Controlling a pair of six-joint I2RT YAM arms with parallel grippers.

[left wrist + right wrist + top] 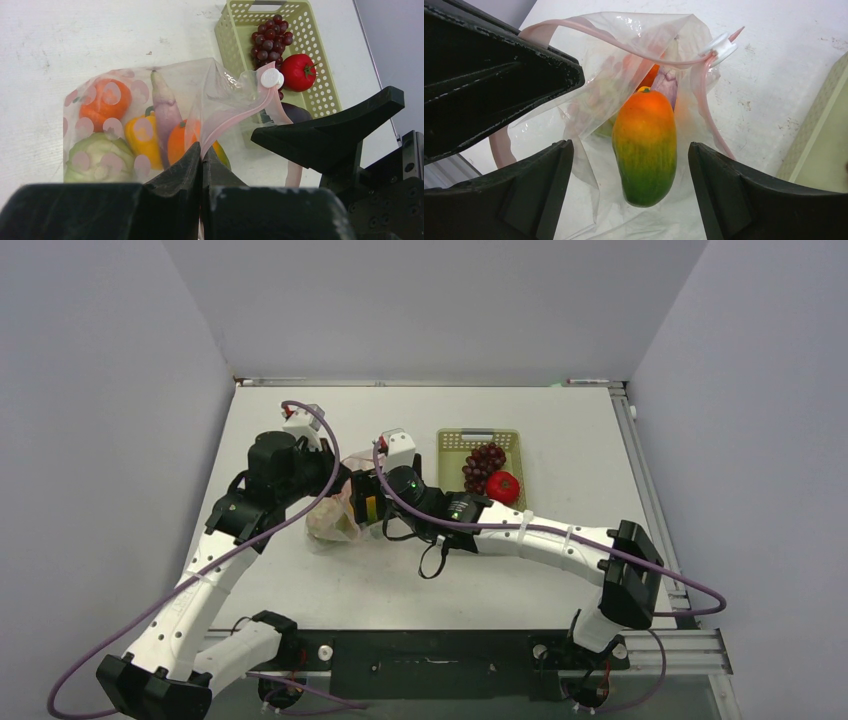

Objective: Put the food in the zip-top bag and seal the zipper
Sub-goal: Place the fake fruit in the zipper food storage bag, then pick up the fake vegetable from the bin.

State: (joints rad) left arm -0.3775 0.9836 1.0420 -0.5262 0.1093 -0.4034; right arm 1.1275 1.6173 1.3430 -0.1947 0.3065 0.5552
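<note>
The clear zip-top bag [200, 85] with pink dots lies on the table left of the basket, also in the top view [330, 522]. Inside are an orange piece [104, 100], a yellow pepper [141, 135], a green cabbage [97, 155] and a pale purple piece [165, 107]. My left gripper [202, 147] is shut on the pink zipper strip [235, 117], holding the mouth up. My right gripper [630, 146] is open, its fingers either side of an orange-green mango [645, 145] lying in the bag's mouth. The zipper [624, 42] arches over it.
A pale green slatted basket [305, 30] at the right holds dark purple grapes [270, 40] and a red tomato [298, 72]. A dark purple piece [295, 111] shows partly behind my right finger. A white slider [271, 78] sits on the zipper's far end.
</note>
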